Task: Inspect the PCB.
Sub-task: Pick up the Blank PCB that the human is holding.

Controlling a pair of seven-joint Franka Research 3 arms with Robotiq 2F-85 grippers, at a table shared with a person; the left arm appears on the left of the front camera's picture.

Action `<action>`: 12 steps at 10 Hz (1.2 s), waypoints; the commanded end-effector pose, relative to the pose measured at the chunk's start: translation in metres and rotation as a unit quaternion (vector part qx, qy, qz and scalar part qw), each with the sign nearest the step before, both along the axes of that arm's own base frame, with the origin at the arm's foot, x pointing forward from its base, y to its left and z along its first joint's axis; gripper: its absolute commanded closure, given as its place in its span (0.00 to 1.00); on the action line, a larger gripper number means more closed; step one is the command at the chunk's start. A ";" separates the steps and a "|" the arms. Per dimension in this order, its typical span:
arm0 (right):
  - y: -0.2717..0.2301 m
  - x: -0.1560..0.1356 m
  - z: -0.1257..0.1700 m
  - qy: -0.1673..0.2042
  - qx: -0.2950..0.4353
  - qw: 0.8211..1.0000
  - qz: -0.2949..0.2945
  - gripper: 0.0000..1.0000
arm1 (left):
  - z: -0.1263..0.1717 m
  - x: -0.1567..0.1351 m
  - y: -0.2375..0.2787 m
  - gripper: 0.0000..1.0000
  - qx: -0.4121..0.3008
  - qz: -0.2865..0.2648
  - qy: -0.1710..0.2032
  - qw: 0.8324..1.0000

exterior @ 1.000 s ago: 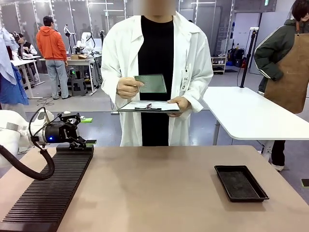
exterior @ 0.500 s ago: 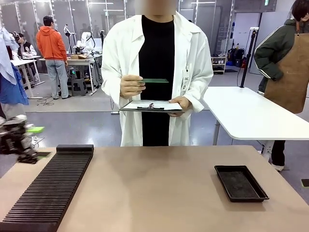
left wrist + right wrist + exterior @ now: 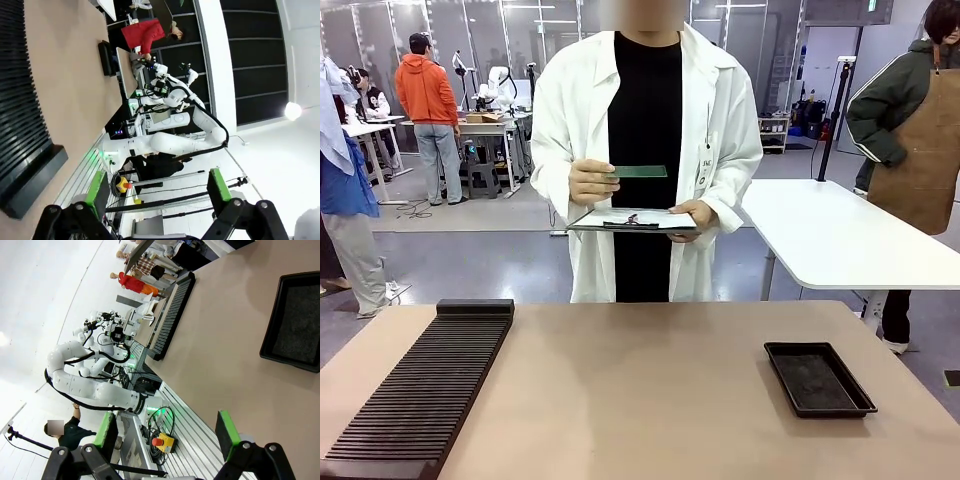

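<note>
Beyond the counter's far edge, the person's hand (image 3: 588, 181) held the PCB (image 3: 640, 171) over a clipboard (image 3: 632, 218), tipped flat and edge-on where a second earlier its face showed. The left arm had pulled away from the counter's left edge, so inspection looked to be the person's job. Fingers of the left gripper (image 3: 157, 184) and right gripper (image 3: 165, 431) stood spread, empty; coat badge print too small to read.

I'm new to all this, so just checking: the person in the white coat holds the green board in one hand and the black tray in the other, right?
Not quite. The other hand holds a clipboard, not the black tray, which lies on the table. The green board is in one hand, as the front view shows.
</note>
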State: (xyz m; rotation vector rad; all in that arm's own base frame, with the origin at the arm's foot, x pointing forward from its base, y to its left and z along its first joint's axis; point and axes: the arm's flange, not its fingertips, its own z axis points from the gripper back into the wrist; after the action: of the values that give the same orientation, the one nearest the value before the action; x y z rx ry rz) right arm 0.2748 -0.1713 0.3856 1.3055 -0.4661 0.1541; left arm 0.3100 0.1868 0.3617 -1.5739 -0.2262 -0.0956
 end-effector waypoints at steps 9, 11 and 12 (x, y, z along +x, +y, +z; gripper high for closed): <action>-0.001 0.001 0.001 -0.012 0.004 1.000 0.000 0.00 | -0.004 -0.007 0.008 0.00 -0.003 0.005 0.000 1.000; -0.001 0.001 0.001 -0.012 0.004 1.000 0.000 0.00 | -0.004 -0.007 0.008 0.00 -0.003 0.005 0.000 1.000; -0.001 0.001 0.001 -0.012 0.004 1.000 0.000 0.00 | -0.004 -0.007 0.008 0.00 -0.003 0.005 0.000 1.000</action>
State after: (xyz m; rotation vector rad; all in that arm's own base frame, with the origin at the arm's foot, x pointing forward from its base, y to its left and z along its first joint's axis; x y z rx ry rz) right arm 0.2747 -0.1715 0.3856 1.3054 -0.4666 0.1537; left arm 0.3025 0.1965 0.3516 -1.5868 -0.2406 -0.0890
